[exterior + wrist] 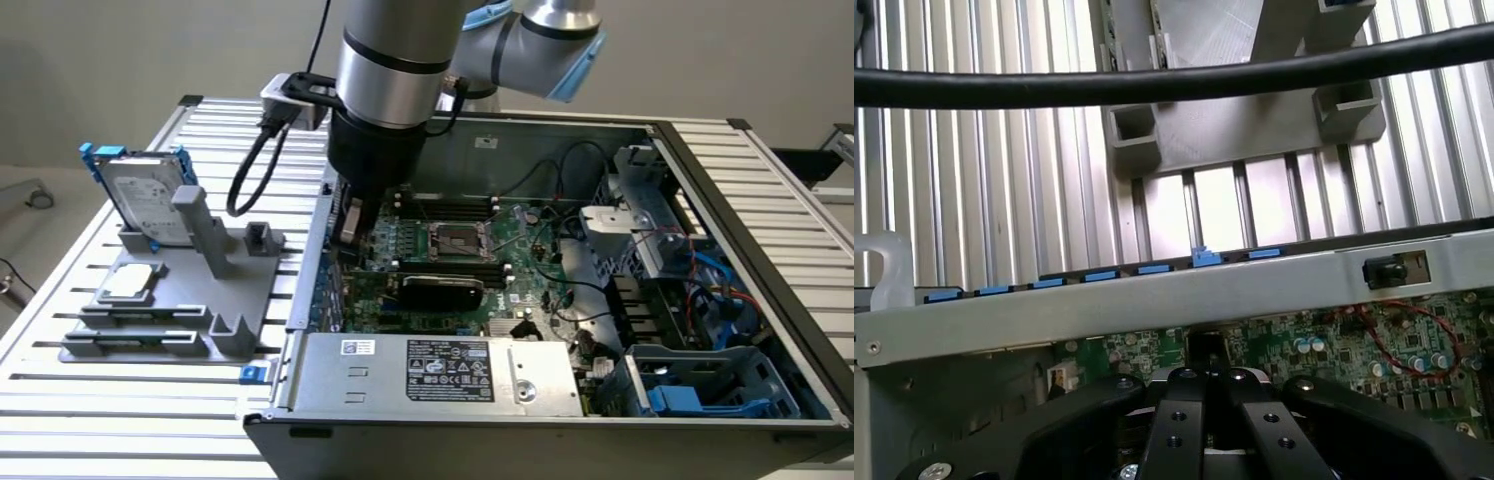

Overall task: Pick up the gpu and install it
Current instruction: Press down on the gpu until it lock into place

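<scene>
Gpu (441, 290) down inside the open computer case (534, 150), on the motherboard (534, 240), just beside the processor socket (454, 238) on the side nearer the exterior camera. Black rounded shroud turned toward that camera. Probably seated in a slot, but not possible to confirm.

Long axis along the exterior view's left–right, one end toward the case wall with the blue tabs (1099, 275). Placed to the exterior view's right of the arm (387, 90), near its tip but seemingly not under it.

Pincer (1206, 385) drawn closed, fingertips (1180, 400) almost meeting, low over the board next to that wall. Anything thin nipped between them: impossible to tell.

From the exterior view: the shroud, plus a grey fixture (160, 300) and hard drive (140, 200) on the table (227, 130). From the wrist view: the closed fingertips, the tabs, a black cable (1154, 85).
</scene>
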You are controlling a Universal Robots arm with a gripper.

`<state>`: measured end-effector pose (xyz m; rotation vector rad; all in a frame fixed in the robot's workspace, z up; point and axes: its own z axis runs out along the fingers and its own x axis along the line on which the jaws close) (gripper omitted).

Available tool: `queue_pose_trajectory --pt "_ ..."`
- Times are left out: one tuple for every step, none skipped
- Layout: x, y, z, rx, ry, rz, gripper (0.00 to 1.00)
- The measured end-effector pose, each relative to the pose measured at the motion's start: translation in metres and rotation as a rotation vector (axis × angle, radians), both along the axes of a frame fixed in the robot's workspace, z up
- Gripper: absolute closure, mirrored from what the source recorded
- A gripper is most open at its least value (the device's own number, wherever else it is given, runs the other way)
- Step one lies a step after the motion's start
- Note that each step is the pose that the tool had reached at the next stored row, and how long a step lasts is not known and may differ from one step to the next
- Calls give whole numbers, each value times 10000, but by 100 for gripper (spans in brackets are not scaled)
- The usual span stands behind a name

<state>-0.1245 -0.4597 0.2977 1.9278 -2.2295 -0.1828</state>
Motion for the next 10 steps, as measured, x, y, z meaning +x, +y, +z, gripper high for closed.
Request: queue_pose_trajectory --pt "0 0 6 1 0 -3 89" --pt "0 0 10 1 0 -7 89" --pt "0 0 12 3 -2 -13 89" --pt "0 0 12 4 -3 -18 89" --pt "0 0 12 3 -2 -23 89" --pt "0 0 13 1 -2 -29 89" --pt "0 0 14 0 -1 -38 89" --pt "0 0 14 0 -1 -49 89" --pt "0 0 14 0 0 -64 89" --pt "0 0 14 0 0 -82 89"
